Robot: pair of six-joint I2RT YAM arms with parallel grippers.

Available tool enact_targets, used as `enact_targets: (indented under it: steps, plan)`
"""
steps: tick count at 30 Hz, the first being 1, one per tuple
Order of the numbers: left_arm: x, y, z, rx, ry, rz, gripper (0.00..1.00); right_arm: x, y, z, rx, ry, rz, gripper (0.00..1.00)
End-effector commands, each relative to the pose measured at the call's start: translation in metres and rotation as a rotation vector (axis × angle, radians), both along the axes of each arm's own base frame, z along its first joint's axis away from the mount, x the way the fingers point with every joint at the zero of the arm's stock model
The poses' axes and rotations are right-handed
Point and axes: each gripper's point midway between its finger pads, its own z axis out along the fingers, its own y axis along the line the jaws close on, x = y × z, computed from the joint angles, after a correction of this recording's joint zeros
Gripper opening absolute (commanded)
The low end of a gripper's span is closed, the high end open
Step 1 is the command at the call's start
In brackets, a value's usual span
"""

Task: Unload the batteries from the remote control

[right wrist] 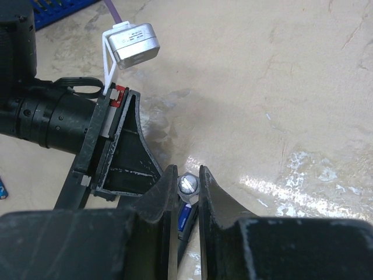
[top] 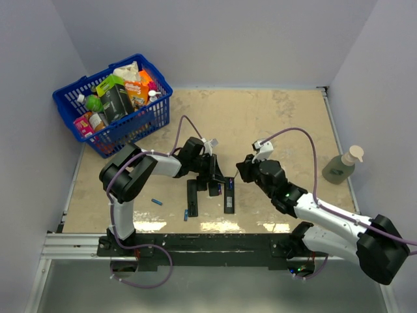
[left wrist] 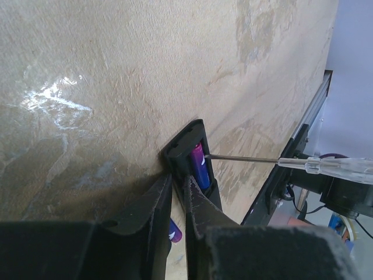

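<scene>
"Looking down from overhead, can you tell what the right gripper (right wrist: pixel 187 176) has?"

"Not from there. Its own wrist view shows both fingers clamped on the metal-capped butt of a screwdriver (left wrist: pixel 326 166). The left wrist view gives the other end: a clear handle and a thin shaft. The tip sits at the rim of the open compartment in the remote (left wrist: pixel 185 139)."

"And the batteries?"

"A purplish-blue battery (left wrist: pixel 200 166) lies in that compartment, plainest from the left wrist. Overhead adds a loose blue battery (top: pixel 157 201) on the table (top: pixel 260 117), well left of the remotes. The other loose battery (top: pixel 186 214) lies just beside the near end of a second black remote (top: pixel 193 197)."

"The left gripper (left wrist: pixel 178 186)?"

"Its fingers are nearly together, tips on the end of the remote. Whether they pinch its wall I cannot tell."

"Room to move?"

"Bare tabletop runs from the grippers to the far wall. The blue basket (top: pixel 140 122) fills the far left corner, and a soap bottle (top: pixel 340 168) stands at the right edge."

"Any writing?"

"Small print on the silver camera box (right wrist: pixel 135 42) at the left wrist and on the packets in the basket, all too small to read."
</scene>
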Motion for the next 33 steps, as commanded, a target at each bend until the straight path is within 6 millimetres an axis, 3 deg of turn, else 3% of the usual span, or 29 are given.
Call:
enact_targets:
  steps: [1,13,23,29,33]
  plan:
    - [-0.008,-0.012,0.004,-0.037,-0.015,-0.034,0.18,-0.024,0.014,-0.024,-0.033,0.083,0.088,0.0]
    - [-0.008,-0.013,0.006,-0.044,-0.015,-0.029,0.18,-0.038,0.042,-0.027,-0.113,0.042,0.206,0.0]
    - [-0.007,-0.012,0.006,-0.042,-0.011,-0.019,0.18,-0.042,0.032,-0.046,-0.1,0.148,0.108,0.0]
    - [-0.011,-0.011,0.002,-0.032,-0.001,-0.018,0.18,-0.049,0.037,-0.04,0.015,0.156,0.109,0.0]
    - [-0.012,-0.008,-0.001,-0.019,-0.001,-0.004,0.18,-0.048,0.027,-0.043,0.011,0.173,0.053,0.0]
